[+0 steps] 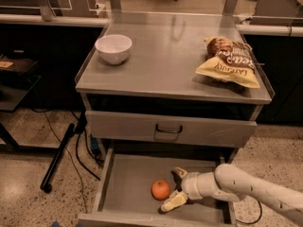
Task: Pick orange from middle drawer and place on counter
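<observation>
The counter [161, 65] spans the top of the cabinet, carrying a chip bag [227, 60] on its right side and a white bowl [113, 48] near the middle of its left edge, with bare steel between them. Below the shut upper drawer front [142, 126], the middle drawer [125, 183] is pulled out, its grey floor exposed. The white arm [246, 186] reaches in from the right, low over the drawer floor. At its tip the gripper [176, 188] has its two fingers spread apart, one toward the back of the drawer and one toward the front. The orange [160, 189] sits on the drawer floor just left of that gap, near the fingertips but not between them. The step in hand looks like the reach for the grasp. The next move likely calls for sliding a little further left so the fingers straddle the fruit, then closing gently, since a round, smooth orange could roll away if nudged off centre
</observation>
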`<state>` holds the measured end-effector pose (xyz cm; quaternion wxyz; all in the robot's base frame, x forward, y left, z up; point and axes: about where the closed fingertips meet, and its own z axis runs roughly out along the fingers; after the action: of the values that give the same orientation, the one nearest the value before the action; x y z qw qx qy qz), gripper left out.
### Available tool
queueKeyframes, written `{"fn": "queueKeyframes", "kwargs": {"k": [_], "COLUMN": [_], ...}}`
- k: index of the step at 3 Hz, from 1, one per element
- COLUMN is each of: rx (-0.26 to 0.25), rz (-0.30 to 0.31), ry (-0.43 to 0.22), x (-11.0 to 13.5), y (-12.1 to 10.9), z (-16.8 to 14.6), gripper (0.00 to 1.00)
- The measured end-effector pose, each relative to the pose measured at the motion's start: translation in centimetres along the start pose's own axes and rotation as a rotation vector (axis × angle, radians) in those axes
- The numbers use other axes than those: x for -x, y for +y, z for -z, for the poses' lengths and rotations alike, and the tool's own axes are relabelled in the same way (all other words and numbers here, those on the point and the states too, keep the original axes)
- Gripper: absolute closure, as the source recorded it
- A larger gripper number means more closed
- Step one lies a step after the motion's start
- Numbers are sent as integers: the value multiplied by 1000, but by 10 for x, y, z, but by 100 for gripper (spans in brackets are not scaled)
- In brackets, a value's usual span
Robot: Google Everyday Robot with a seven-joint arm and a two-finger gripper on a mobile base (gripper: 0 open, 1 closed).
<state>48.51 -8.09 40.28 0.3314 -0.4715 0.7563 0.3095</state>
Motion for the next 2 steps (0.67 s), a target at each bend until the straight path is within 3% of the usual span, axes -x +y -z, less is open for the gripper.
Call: {"fn": "queueKeyframes", "kwargs": {"k": [1, 2], "rx": [-10, -38], "rz": [-24, -38], "ry": [-19, -82], "x": [-5, -7], "y": [0, -9], "z": [-6, -31], "gripper": [0, 0]}}
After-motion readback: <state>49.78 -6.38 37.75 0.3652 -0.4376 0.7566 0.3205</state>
